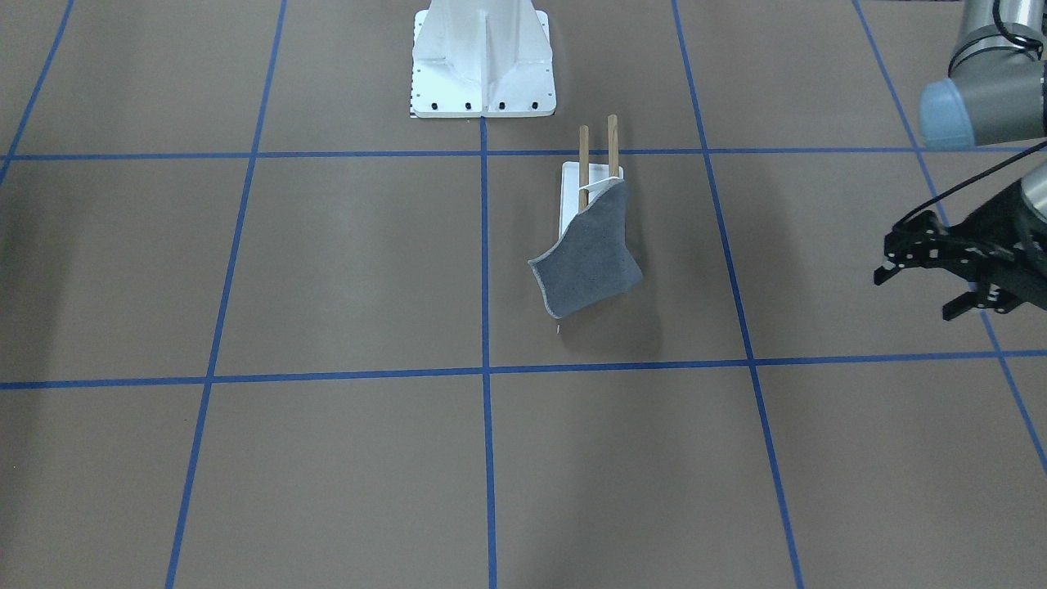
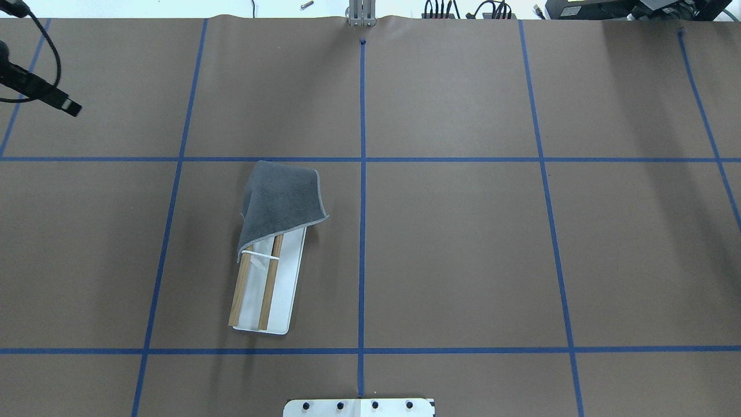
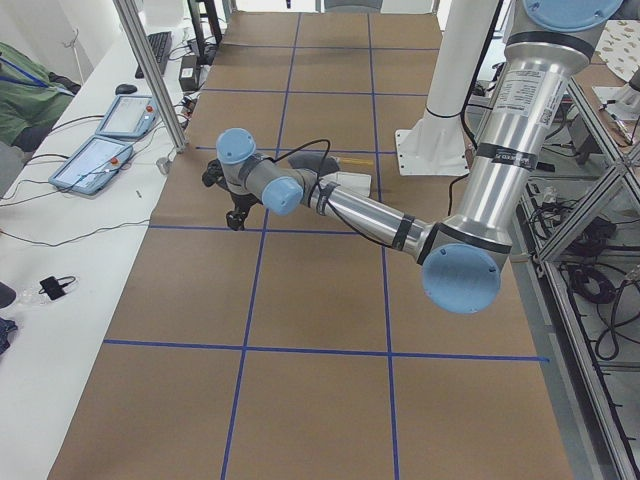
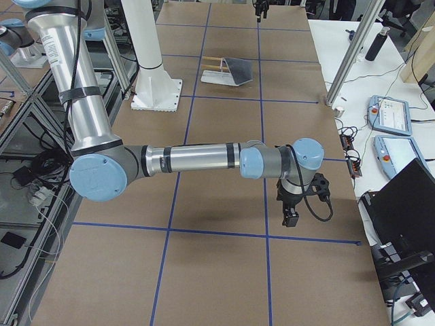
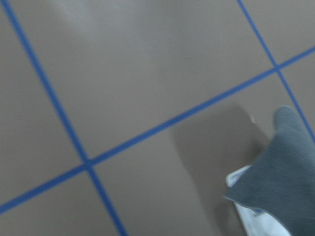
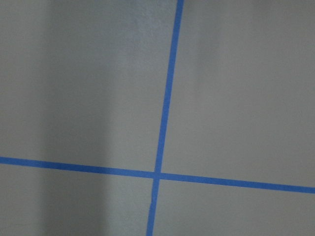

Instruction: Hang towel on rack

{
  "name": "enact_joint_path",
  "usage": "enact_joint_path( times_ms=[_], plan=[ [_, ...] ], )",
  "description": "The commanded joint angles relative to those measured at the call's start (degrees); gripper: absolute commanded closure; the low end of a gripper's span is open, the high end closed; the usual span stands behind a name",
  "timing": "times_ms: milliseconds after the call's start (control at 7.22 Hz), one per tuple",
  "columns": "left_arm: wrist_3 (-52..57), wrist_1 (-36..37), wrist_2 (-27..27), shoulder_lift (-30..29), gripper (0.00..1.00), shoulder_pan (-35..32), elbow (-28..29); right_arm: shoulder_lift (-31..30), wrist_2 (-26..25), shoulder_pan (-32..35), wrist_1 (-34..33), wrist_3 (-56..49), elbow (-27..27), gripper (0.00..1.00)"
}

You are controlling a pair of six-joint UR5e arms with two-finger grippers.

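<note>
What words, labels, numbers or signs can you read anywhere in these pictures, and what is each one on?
No text can be read in any view.
A sticker on the left arm has dark print, too small to read.
The pendant screens on the side bench are too small to read.
The towel, the rack and the table paper show no writing.

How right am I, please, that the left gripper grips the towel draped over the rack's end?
No: the left gripper is open and apart from the towel, which is draped over the end of the rack; the exterior front-facing view shows this.
</note>
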Motion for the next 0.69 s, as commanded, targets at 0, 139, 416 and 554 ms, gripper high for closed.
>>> enact_joint_path(
  times_ms=[0, 139, 416, 554],
  plan=[
    [21.15, 18.18, 5.32, -2.38, 0.01, -9.81, 0.80, -1.67, -1.24, 0.04, 0.00, -0.85, 0.11, 0.00],
    [28.54, 19.04, 6.03, -0.91, 0.01, -12.82, 2.63, -1.67, -1.33, 0.04, 0.00, -0.85, 0.11, 0.00],
    [29.49, 15.21, 5.86, 8.39, 0.01, -16.78, 3.61, -1.67, -1.50, 0.04, 0.00, -1.20, 0.37, 0.00],
    [27.92, 14.22, 5.69, 9.73, 0.01, -19.24, 3.70, -1.58, -1.68, 0.04, 0.00, -1.38, 0.55, 0.00]
  ],
)
